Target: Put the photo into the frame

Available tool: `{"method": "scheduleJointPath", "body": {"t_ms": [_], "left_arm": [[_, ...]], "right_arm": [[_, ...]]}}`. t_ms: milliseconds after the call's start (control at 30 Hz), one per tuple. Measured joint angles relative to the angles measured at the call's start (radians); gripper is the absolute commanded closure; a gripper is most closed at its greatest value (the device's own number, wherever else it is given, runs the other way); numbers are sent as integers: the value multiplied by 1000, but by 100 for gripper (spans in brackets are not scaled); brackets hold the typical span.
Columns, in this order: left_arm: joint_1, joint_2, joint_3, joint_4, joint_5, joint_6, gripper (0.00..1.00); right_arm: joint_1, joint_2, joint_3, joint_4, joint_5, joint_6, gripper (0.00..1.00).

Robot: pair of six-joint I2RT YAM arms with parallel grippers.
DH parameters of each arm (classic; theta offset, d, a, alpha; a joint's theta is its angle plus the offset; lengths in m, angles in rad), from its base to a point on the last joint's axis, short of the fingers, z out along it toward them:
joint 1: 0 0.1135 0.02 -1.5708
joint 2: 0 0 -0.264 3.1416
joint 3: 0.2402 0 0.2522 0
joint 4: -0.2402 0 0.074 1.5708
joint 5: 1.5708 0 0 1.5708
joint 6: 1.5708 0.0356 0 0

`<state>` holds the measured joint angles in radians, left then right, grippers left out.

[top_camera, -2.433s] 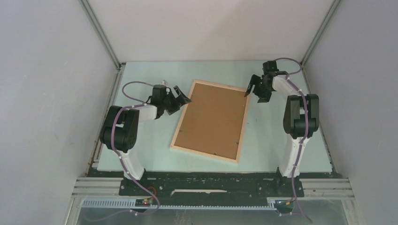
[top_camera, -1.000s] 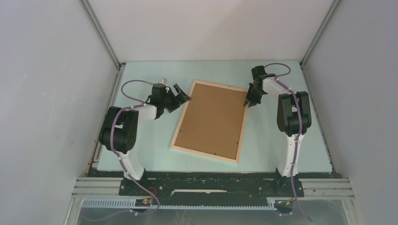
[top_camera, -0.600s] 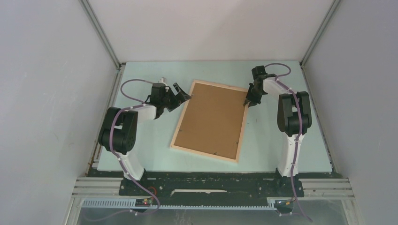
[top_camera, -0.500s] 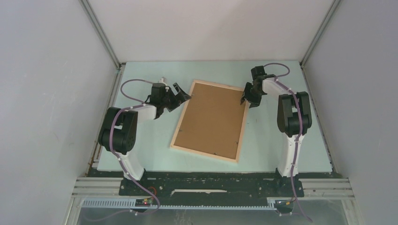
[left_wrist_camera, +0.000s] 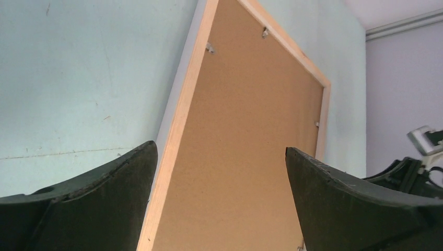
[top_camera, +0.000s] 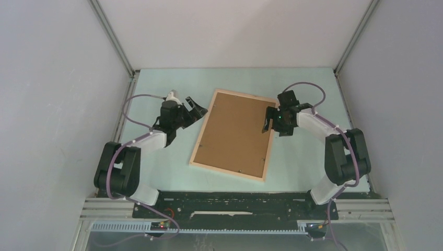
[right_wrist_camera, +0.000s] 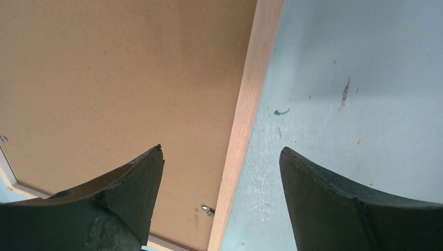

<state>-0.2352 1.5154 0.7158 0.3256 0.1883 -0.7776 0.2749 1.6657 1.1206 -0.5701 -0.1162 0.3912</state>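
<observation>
The frame (top_camera: 195, 140) lies face down on the pale green table, its light wood rails around the brown backing board (top_camera: 235, 133). The photo is hidden or out of view. My left gripper (top_camera: 194, 107) is open at the frame's far left edge. In the left wrist view the gripper (left_wrist_camera: 220, 147) hangs over the left rail (left_wrist_camera: 180, 120) and the backing board (left_wrist_camera: 251, 130). My right gripper (top_camera: 267, 121) is open over the right rail. In the right wrist view the gripper (right_wrist_camera: 220, 148) straddles that rail (right_wrist_camera: 251, 94), with one finger over the board (right_wrist_camera: 130, 68).
Small metal tabs (right_wrist_camera: 208, 210) hold the board in the frame. Grey enclosure walls (top_camera: 62, 104) stand close on both sides and behind. The table's near edge meets a black base rail (top_camera: 235, 201). My right arm's tool (left_wrist_camera: 418, 162) shows in the left wrist view.
My right gripper has moved nearer along the frame's right rail. My left arm has risen and its gripper has shifted slightly left. The frame has stayed put.
</observation>
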Motion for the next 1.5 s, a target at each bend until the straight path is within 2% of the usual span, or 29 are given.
{"method": "scheduleJointPath", "body": {"t_ms": [167, 233, 367, 467, 700, 767, 800, 833, 867, 1033, 1200, 1500], "left_arm": [[-43, -132, -14, -87, -54, 19, 0], [-80, -198, -19, -153, -69, 29, 0], [-208, -355, -32, -296, -107, 47, 0], [-310, -447, -35, -396, -133, 45, 0], [-505, -497, -35, -550, -239, 25, 0], [-539, -491, -35, -572, -251, 26, 0], [-556, -485, -35, -578, -259, 26, 0], [-566, -475, -34, -583, -271, 27, 0], [-594, -466, -33, -584, -281, 29, 0], [-670, -395, -12, -609, -307, 39, 0], [-752, -319, 88, -644, -359, 89, 0], [-1029, -112, 280, -681, -509, 229, 0]], "right_arm": [[21, -26, -88, 48, -9, 21, 19], [27, -13, -94, 51, -5, 42, 29], [30, 35, -94, 76, 0, 119, 31], [39, 64, -93, 90, 2, 160, 38], [61, 68, -96, 106, 49, 206, 49], [63, 59, -110, 119, 57, 211, 57], [64, 56, -114, 121, 59, 213, 67], [66, 50, -123, 127, 63, 219, 88], [68, 43, -131, 133, 68, 221, 100], [85, 6, -168, 153, 81, 225, 100], [91, -30, -191, 121, 67, 248, 100], [71, -155, -193, -3, -30, 317, 100]]}}
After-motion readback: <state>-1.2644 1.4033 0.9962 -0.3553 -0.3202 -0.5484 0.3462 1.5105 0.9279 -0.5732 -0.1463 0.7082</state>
